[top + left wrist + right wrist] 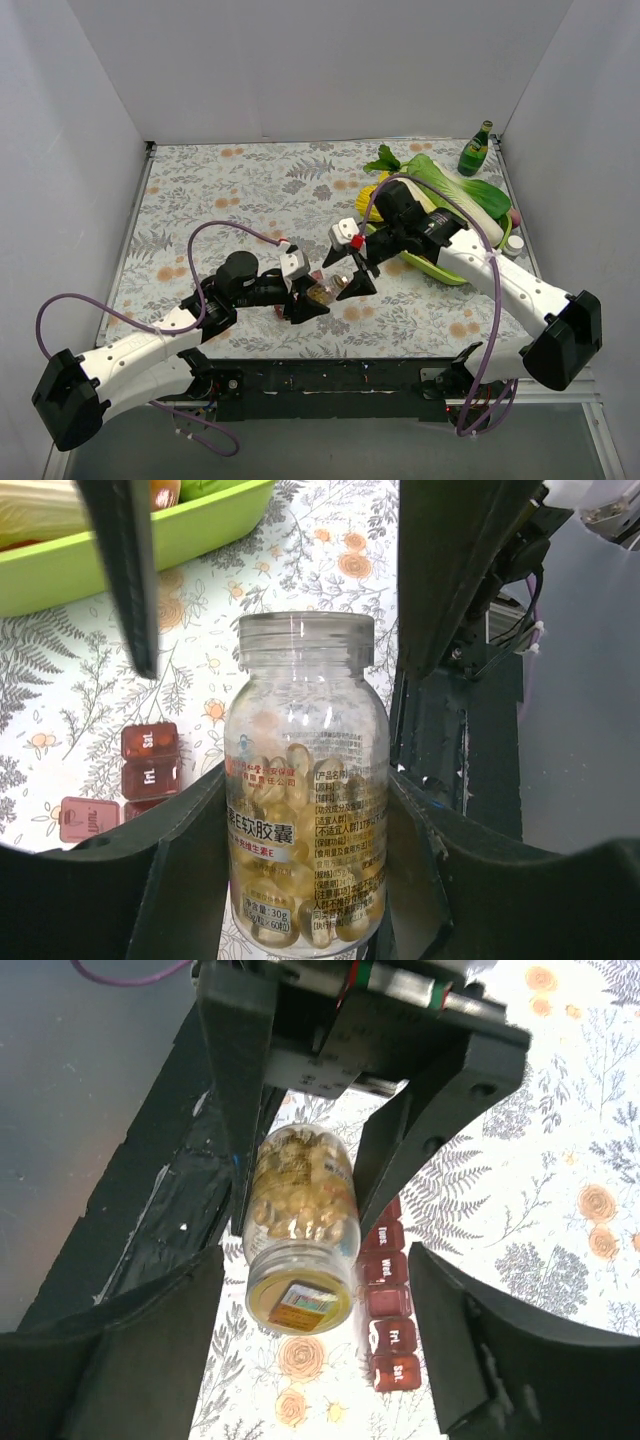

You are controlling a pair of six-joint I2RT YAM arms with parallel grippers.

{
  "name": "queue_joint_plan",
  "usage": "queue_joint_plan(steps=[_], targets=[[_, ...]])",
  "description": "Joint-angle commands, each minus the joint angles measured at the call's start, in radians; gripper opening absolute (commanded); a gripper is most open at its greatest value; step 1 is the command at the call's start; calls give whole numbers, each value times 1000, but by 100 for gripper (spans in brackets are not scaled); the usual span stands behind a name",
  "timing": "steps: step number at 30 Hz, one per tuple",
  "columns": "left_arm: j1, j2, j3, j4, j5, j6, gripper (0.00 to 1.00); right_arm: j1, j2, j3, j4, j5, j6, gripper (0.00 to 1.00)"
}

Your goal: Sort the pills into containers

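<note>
My left gripper [308,303] is shut on the small clear jar [322,292] and holds it tilted well above the table. The pills [290,780] show as amber capsules inside the jar [305,730], whose neck has a clear cap on it. In the right wrist view the jar's mouth end [300,1295] shows a yellowish disc with a small label. My right gripper [318,1270] is open, with its fingers wide on both sides of that end; it also shows from above [357,283]. The containers [390,1310], a dark-red day-marked strip, lie on the table below the jar [150,765].
A long green tray [440,265] with vegetables lies at the right, with leafy greens [450,185] behind it and a green bottle [475,150] in the far right corner. The tray also shows in the left wrist view [200,530]. White walls enclose the floral table.
</note>
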Motion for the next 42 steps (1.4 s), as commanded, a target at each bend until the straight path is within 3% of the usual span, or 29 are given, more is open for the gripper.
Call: queue_joint_plan(steps=[1,3,6,11,23,27,28,30,31,32,34,36,39,40,42], targets=[[-2,-16,-20,20,-54,0,0,-46,-5,34,154,-74,342,87],[-2,-26,-24,22,-105,3,0,-85,13,66,154,-117,493,88],[-2,-29,-32,33,-145,2,0,-132,70,100,104,-160,588,88],[-2,-21,-41,80,-208,-21,0,-137,47,-47,309,-108,893,88],[-2,20,-41,125,-220,-41,0,-120,58,-92,356,-62,964,82],[-2,29,-35,123,-215,-41,0,-119,64,-78,367,-62,973,68],[-2,31,-34,125,-214,-41,0,-119,67,-78,369,-62,973,58],[-2,33,-32,123,-211,-41,0,-117,70,-77,369,-65,973,48],[-2,31,-31,119,-208,-40,0,-116,75,-77,366,-68,967,34],[-2,31,-31,114,-206,-38,0,-116,76,-75,358,-71,958,28],[-2,20,-29,97,-183,-25,0,-111,81,-57,312,-85,898,17],[-2,8,-32,83,-148,-11,0,-99,90,-25,248,-120,779,13],[-2,-15,-35,54,-58,12,0,-62,110,92,-32,-157,361,12],[-2,-23,-38,50,-36,14,0,-51,109,115,-101,-151,121,12],[-2,-41,-44,42,27,20,0,-16,71,138,-229,-108,-103,13]])
